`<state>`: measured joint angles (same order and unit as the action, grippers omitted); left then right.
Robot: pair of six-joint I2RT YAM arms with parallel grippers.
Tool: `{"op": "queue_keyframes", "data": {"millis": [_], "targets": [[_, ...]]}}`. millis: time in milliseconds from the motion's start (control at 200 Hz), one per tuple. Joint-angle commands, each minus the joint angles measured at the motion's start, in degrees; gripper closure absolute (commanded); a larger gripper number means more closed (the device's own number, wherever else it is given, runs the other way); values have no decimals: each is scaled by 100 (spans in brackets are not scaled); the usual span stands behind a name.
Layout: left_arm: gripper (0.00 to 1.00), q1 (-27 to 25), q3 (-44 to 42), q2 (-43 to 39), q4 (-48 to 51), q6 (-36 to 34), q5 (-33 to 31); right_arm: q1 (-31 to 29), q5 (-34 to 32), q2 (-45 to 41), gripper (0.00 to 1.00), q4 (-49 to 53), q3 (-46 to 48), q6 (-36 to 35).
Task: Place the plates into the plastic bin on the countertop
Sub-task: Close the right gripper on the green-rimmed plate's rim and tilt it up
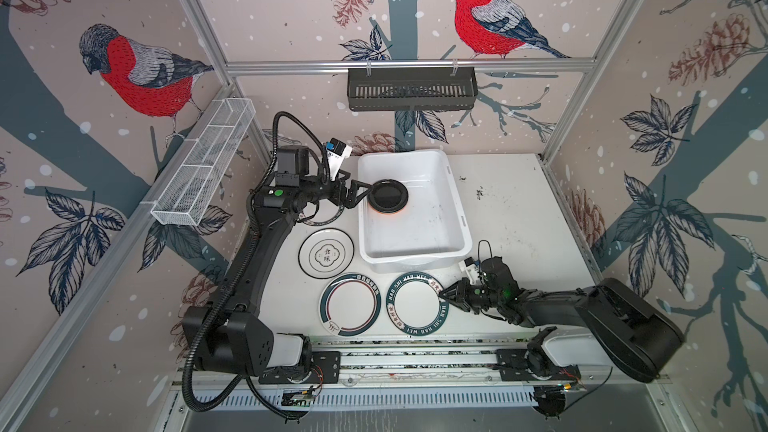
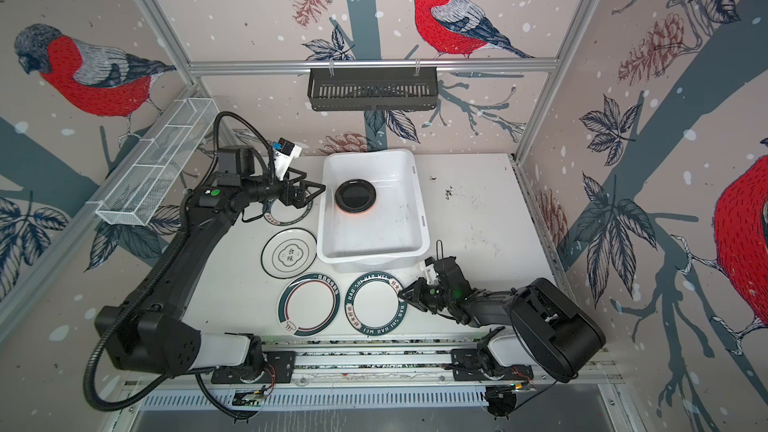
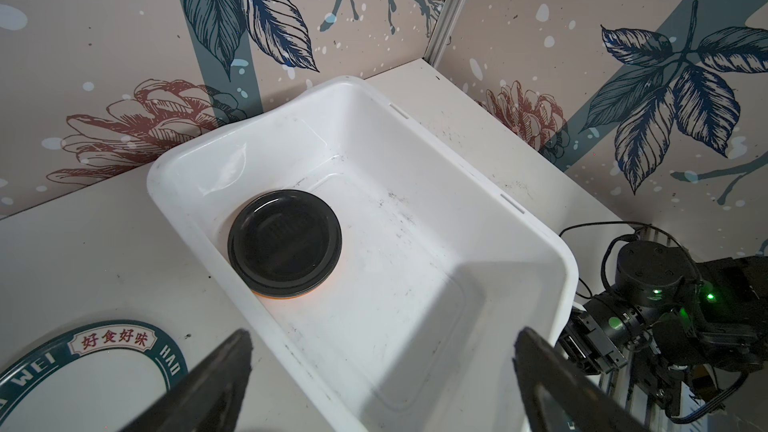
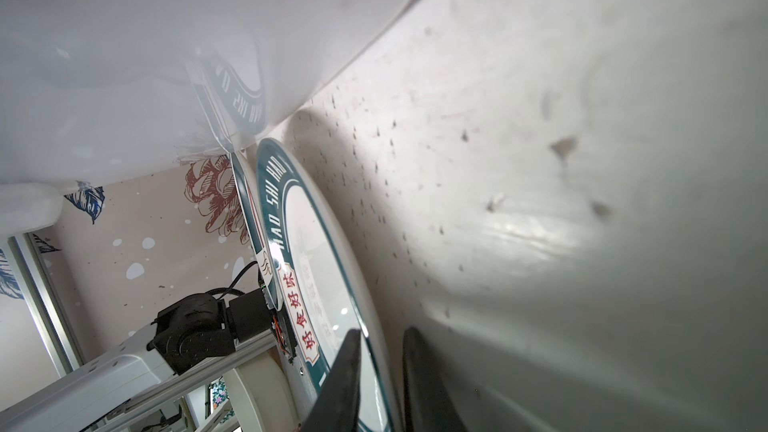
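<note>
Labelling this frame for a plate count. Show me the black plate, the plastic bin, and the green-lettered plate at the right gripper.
black plate [image 1: 388,195], in a top view, dark centre.
plastic bin [image 1: 419,234], in a top view, bare part of the floor.
green-lettered plate [image 1: 417,303], in a top view, white centre.

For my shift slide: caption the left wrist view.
Open left pincer at plastic bin's rim; black plate stacked on orange plate inside.

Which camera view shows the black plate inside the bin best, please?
The left wrist view: the black plate sits close and unobstructed there. Both top views show it smaller; the right wrist view lacks it.
</note>
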<state>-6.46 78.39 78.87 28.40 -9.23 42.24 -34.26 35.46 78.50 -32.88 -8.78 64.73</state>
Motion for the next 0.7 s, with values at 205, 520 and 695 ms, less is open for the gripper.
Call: {"op": "queue_keyframes", "data": {"millis": [205,520,695], "targets": [[2,4,-9,-65,-161,-35,144,-37,-319,76,87,132,94,137],[2,4,-19,-122,-186,5,127,16,-565,-433,96,739,21,-140],[3,2,-36,-148,-199,26,127,16,-471,-644,97,894,-35,-264]]}}
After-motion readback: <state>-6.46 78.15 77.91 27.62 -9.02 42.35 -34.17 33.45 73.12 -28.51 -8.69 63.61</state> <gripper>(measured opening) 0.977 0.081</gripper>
